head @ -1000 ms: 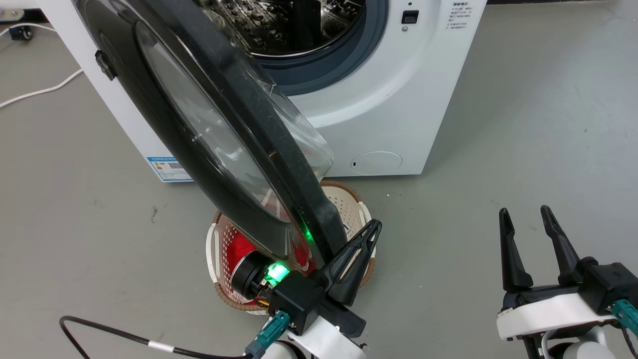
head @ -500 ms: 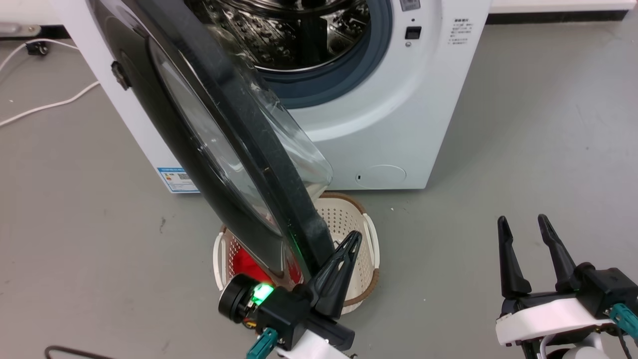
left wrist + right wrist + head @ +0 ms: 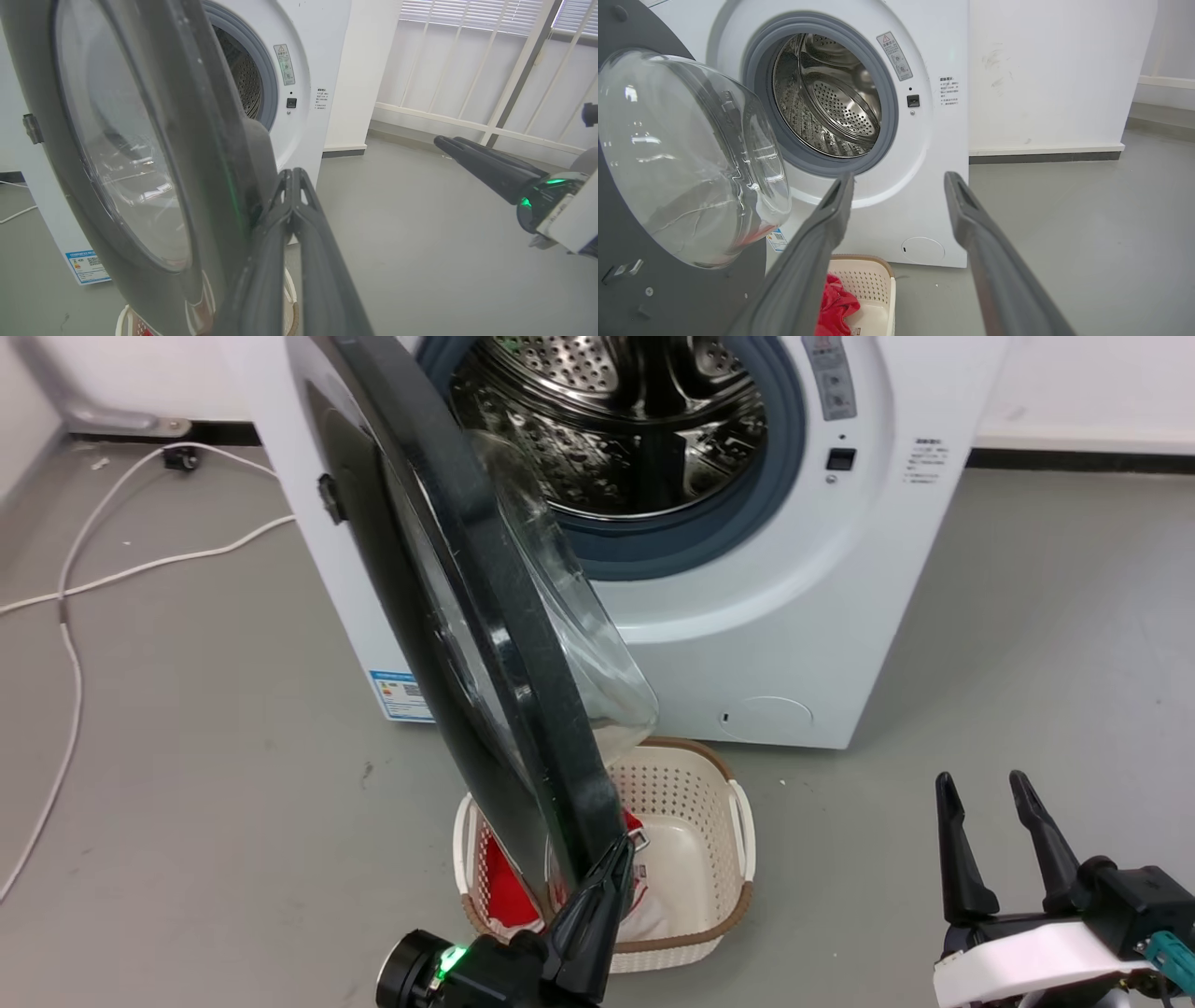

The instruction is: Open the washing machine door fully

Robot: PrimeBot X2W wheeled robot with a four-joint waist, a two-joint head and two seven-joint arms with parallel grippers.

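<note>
1. the door (image 3: 485, 653) stands swung out from the washer (image 3: 794, 635), hinged at 9 o'clock of the drum mouth. in the head view its edge makes a long line from 11 o'clock down to 5 o'clock.
2. its glossy outer face looks toward 9 o'clock. the glass bowl (image 3: 597, 653) bulges toward 3 o'clock, across the front of the open drum (image 3: 635, 411).
3. the door's free lower edge is above the basket (image 3: 738, 859), which sits on the floor at 6 o'clock of the washer with red cloth (image 3: 504, 887) in it.
4. the left gripper (image 3: 618, 847) has its 2 fingers closed together, tips meeting, with nothing between them. in the left wrist view they lie against the door's rim on the bowl side, at the free edge.
5. the right gripper (image 3: 980, 784) is at 4 o'clock of the basket, well apart from the door. its fingers are spread wide and empty, pointing toward the washer.
</note>
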